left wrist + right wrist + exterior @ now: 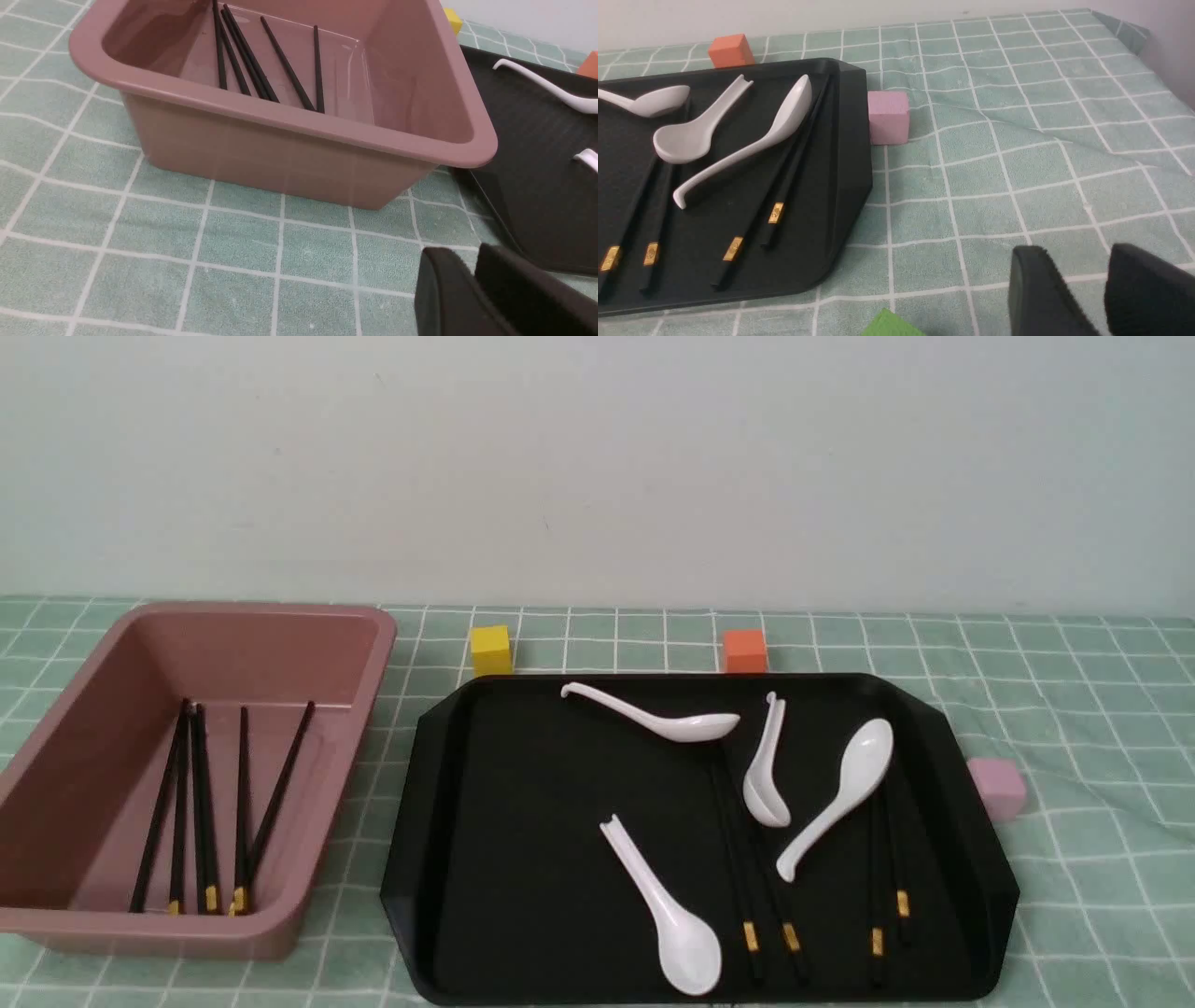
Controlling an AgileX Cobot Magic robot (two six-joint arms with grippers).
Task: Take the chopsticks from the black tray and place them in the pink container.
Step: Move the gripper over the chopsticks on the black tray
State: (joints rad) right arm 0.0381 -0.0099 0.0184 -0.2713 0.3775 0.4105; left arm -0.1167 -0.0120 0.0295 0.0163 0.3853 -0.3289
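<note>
- left gripper (475,273) clenched, right gripper (1083,270) released
- chopsticks (896,896) lay right in black tray (523,859) (four)
- more in pink container (280,933), left

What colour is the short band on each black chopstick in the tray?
Gold, clearest in the right wrist view.

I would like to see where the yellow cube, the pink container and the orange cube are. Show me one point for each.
Yellow cube (491,651): front view, on its near face.
Pink container (280,119): left wrist view, on its rim.
Orange cube (732,51): right wrist view, on its side.
</note>
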